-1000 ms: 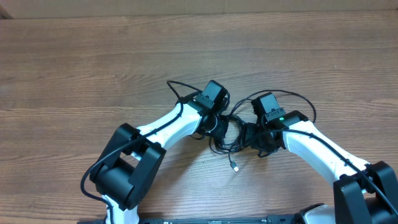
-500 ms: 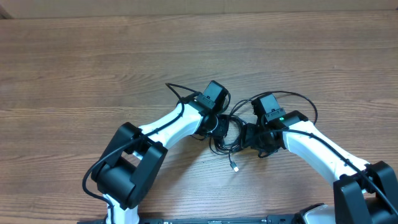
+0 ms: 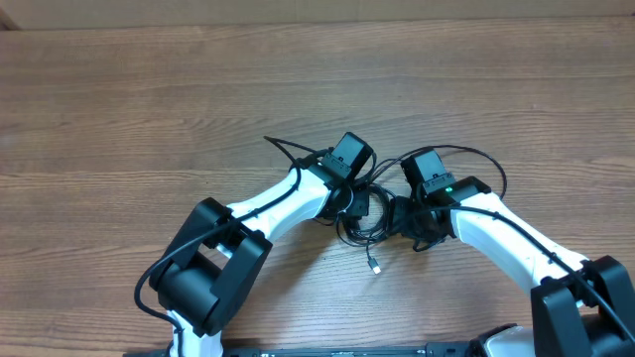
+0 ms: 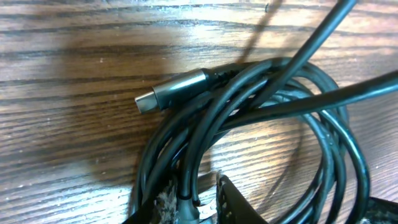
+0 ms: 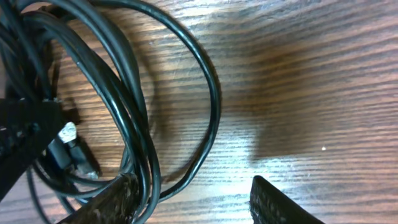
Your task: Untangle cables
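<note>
The cables [image 3: 363,220] lie as a tangled black bundle on the wooden table, between the two arms. In the left wrist view the coiled cables [image 4: 273,106] fill the frame, with a grey metal plug [image 4: 171,93] sticking out to the left. My left gripper [image 4: 199,208] is slightly open around one cable strand at the bottom edge. In the right wrist view my right gripper [image 5: 196,202] stands open. Two cable strands [image 5: 146,180] run just inside its left finger [image 5: 112,199]. From above, the left gripper [image 3: 359,203] and right gripper [image 3: 397,213] meet at the bundle.
A loose plug end [image 3: 375,266] lies on the table just in front of the bundle. One thin loop [image 3: 488,164] arcs out behind the right arm. Another strand [image 3: 276,144] sticks out behind the left wrist. Bare wood table [image 3: 149,109] surrounds everything.
My left wrist has shifted slightly to the right, toward the bundle. The right arm and the loose plug have stayed in place.
</note>
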Controlling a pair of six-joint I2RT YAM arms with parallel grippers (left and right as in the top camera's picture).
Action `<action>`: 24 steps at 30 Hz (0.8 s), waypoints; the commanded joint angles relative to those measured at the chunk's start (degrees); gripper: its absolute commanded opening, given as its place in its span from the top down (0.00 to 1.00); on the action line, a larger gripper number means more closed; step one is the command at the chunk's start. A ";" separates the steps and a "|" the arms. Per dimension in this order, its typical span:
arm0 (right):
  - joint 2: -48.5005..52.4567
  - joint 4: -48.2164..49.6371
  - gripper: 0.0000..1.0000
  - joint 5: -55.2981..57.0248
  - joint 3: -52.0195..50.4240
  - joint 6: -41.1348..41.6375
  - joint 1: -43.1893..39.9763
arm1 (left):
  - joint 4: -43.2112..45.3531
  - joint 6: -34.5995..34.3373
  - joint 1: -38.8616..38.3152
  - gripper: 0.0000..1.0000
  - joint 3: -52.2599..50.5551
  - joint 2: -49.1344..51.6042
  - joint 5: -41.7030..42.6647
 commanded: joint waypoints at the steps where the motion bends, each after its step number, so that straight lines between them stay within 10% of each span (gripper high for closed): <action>1: 0.63 1.20 0.44 1.33 -2.19 0.24 0.28 | 0.63 -2.47 -1.16 0.78 -1.18 4.76 0.76; 5: 0.63 2.19 0.44 1.31 -3.37 0.22 0.28 | 2.10 -0.74 -1.20 0.96 -1.16 4.76 2.95; 24: 0.63 2.38 0.34 0.63 -3.37 -1.79 0.28 | 4.11 13.03 14.03 0.96 9.90 4.13 46.18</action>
